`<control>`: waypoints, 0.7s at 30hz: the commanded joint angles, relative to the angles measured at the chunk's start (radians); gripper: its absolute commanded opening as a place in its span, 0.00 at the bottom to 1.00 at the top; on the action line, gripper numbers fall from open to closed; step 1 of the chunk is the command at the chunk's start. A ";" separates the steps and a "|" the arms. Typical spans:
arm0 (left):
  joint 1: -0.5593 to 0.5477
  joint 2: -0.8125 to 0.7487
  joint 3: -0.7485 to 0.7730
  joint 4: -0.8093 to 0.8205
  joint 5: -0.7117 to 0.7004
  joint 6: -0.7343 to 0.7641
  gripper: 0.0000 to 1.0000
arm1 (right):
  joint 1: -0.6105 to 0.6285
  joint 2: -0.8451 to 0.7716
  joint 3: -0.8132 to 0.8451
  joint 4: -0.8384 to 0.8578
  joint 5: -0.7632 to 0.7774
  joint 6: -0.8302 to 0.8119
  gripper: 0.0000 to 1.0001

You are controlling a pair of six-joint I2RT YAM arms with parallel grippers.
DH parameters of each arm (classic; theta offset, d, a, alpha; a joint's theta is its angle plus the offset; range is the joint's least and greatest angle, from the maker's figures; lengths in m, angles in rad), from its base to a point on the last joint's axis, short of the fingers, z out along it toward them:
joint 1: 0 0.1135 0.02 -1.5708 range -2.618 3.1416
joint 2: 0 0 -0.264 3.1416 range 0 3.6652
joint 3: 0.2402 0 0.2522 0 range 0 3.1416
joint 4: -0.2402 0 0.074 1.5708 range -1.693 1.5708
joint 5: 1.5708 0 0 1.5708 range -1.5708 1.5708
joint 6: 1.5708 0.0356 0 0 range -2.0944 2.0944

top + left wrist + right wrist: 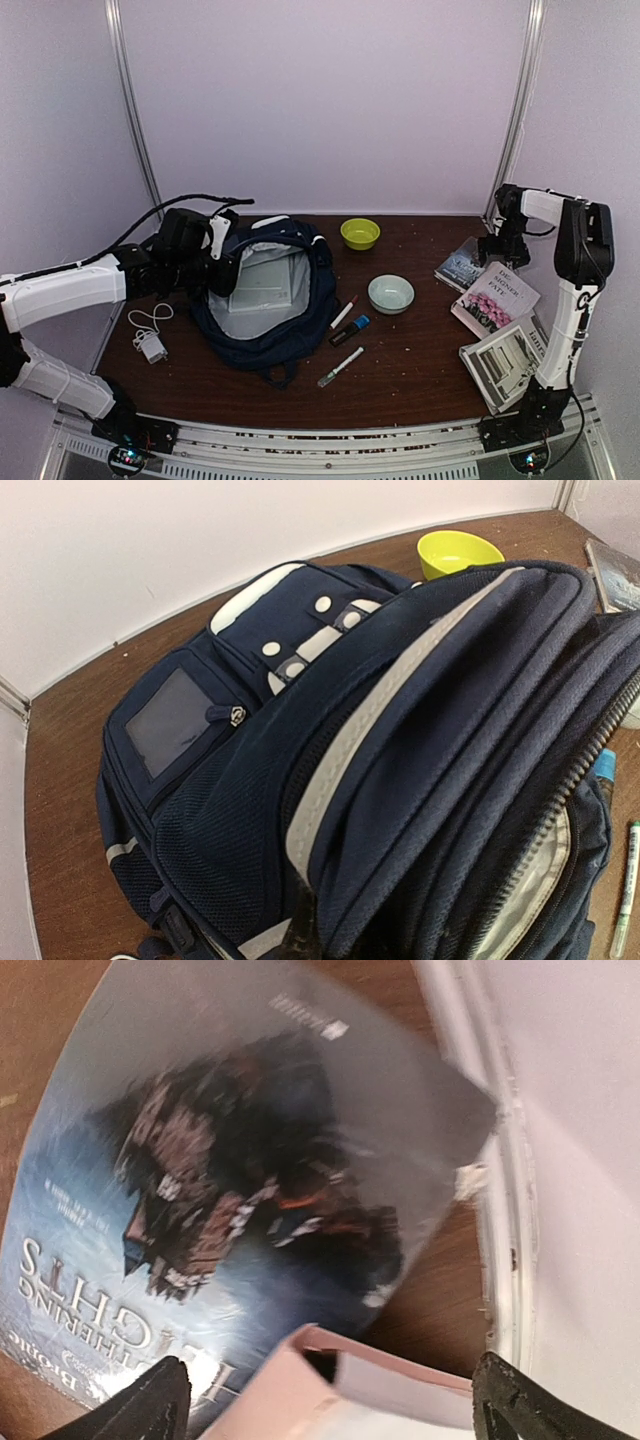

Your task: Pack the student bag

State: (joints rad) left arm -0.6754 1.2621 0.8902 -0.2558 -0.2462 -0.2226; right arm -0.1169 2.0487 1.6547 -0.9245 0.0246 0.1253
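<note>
The student bag [270,330] lies open on the table's left half, navy with white trim, its grey lining and a pale flat item [258,285] showing inside. My left gripper [222,268] is shut on the bag's left rim. In the left wrist view the bag [300,730] fills the frame and hides the fingers. My right gripper [497,250] hangs open at the back right, low over a dark blue book [200,1210] and the corner of a pink book [330,1380]. Its fingertips [150,1405] stand wide apart, holding nothing.
A yellow-green bowl [360,233] and a pale bowl [390,293] stand right of the bag. Two markers [343,312] [341,366] and a blue-capped item [352,330] lie between. A flowered pink book [495,298], a white booklet [505,360] and a white charger [150,345] are nearby.
</note>
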 commanded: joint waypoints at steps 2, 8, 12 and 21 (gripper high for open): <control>0.016 -0.014 0.014 0.117 -0.035 0.019 0.00 | 0.029 0.021 -0.056 0.026 -0.085 0.020 0.94; 0.017 -0.021 0.013 0.119 -0.040 0.024 0.00 | 0.068 -0.015 -0.112 0.042 -0.249 0.017 0.84; 0.017 -0.022 0.019 0.115 -0.041 0.027 0.00 | 0.084 -0.021 -0.084 0.002 -0.299 -0.016 0.84; 0.025 -0.029 0.032 0.084 -0.061 0.063 0.00 | -0.001 0.177 0.288 -0.048 -0.016 0.007 0.88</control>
State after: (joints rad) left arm -0.6746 1.2579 0.8902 -0.2619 -0.2512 -0.1940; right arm -0.0986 2.0907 1.6772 -0.9165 -0.1238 0.1631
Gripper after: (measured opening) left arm 0.042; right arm 0.870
